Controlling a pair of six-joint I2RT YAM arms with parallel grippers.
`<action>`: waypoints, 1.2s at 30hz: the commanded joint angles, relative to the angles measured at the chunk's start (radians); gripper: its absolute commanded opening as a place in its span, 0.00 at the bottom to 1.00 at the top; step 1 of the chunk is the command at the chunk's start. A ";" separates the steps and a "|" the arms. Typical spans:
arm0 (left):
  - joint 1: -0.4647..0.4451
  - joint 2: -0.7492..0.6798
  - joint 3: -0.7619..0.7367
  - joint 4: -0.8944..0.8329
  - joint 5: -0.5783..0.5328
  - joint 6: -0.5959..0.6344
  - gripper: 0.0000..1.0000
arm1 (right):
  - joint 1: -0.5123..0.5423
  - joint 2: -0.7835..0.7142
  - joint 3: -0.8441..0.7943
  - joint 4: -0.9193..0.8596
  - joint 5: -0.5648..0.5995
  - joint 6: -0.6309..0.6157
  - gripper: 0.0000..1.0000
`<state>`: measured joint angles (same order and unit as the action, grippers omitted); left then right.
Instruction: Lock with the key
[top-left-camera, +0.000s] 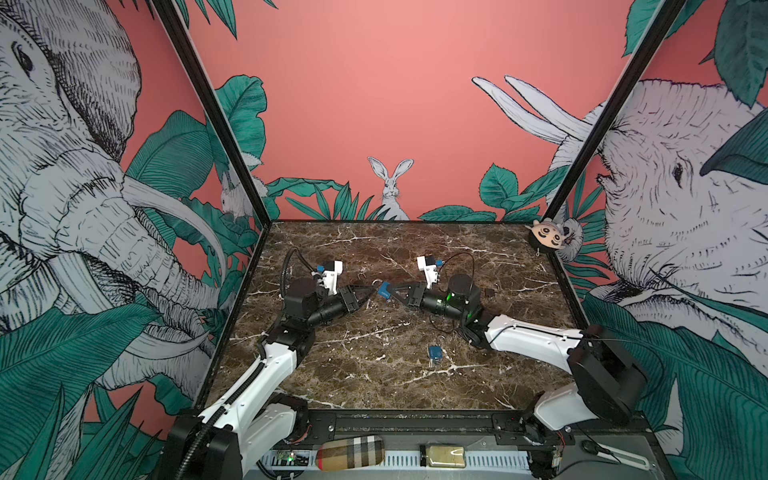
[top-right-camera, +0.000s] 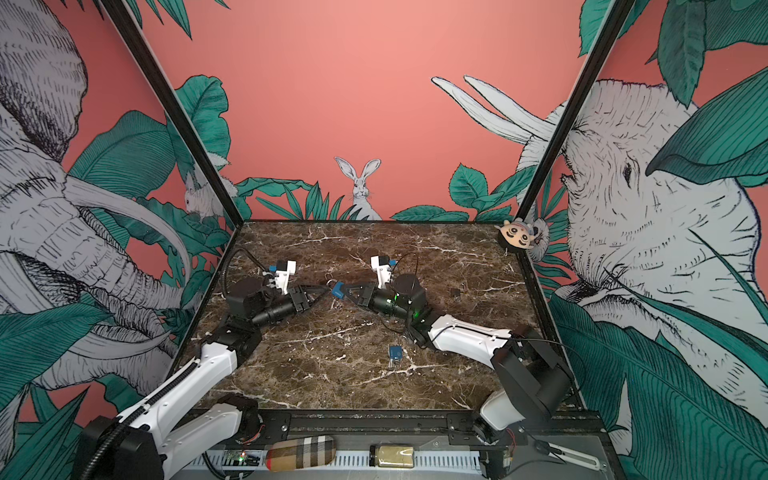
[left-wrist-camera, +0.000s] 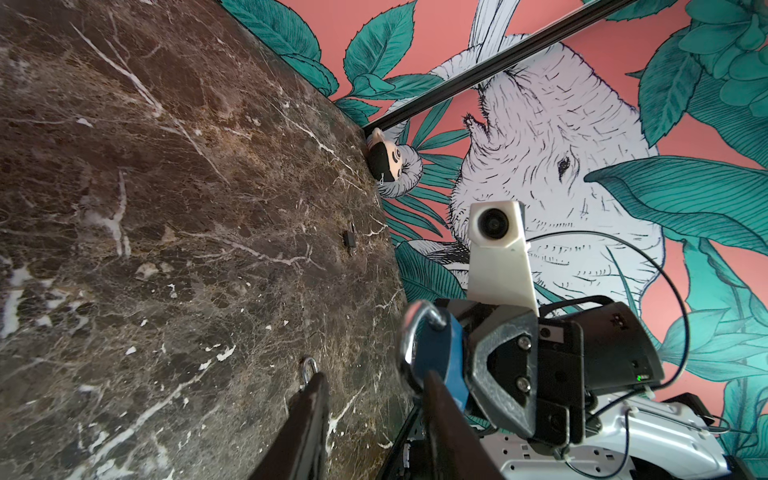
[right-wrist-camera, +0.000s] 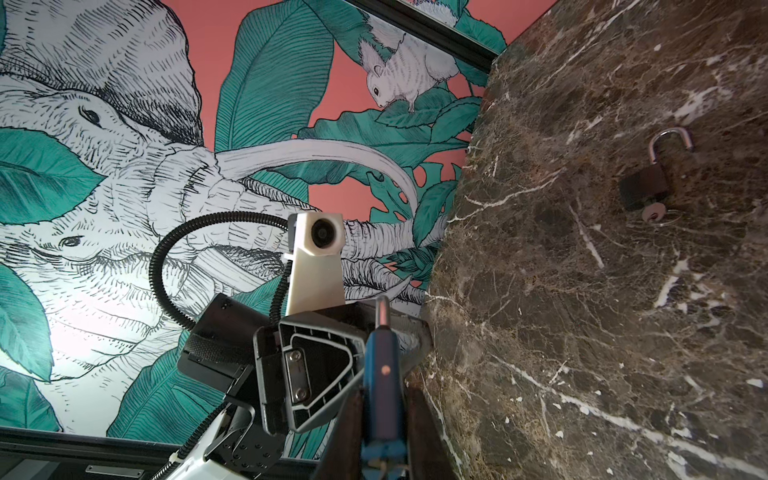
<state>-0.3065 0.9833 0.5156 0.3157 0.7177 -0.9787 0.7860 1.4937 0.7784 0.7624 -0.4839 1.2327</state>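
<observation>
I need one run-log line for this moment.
right gripper: shut on blue padlock | left gripper: open, near its shackle

Worktop (top-left-camera: 374, 386): dark brown marble look, polished, white veins. Blue padlock (left-wrist-camera: 440, 357): smooth blue coated body, bright chrome metal shackle (left-wrist-camera: 405, 345). Black padlock (right-wrist-camera: 643, 187): matt black body, shiny steel loop (right-wrist-camera: 669, 139), dull metal key (right-wrist-camera: 652, 212). Left end effector (left-wrist-camera: 373, 376) fingers (left-wrist-camera: 307, 428): dark, matt. Camera mount (left-wrist-camera: 498, 257): white matt plastic. Arm shells (top-left-camera: 257, 374): glossy white plastic. Cable conduit (right-wrist-camera: 158, 266): black ribbed plastic. Corner toy (top-left-camera: 548, 237): soft cloth. Walls (top-left-camera: 395, 104): flat matt print.
</observation>
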 joint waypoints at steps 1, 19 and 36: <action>0.004 0.005 -0.021 0.094 0.016 -0.042 0.38 | -0.002 0.010 0.003 0.114 -0.015 0.014 0.00; 0.003 0.056 -0.033 0.201 0.002 -0.089 0.32 | 0.012 0.040 0.013 0.141 -0.027 0.023 0.00; 0.000 0.080 -0.030 0.222 0.014 -0.095 0.24 | 0.025 0.061 0.038 0.150 -0.033 0.025 0.00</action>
<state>-0.3065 1.0637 0.4946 0.4995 0.7216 -1.0660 0.8017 1.5459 0.7788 0.8127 -0.5003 1.2541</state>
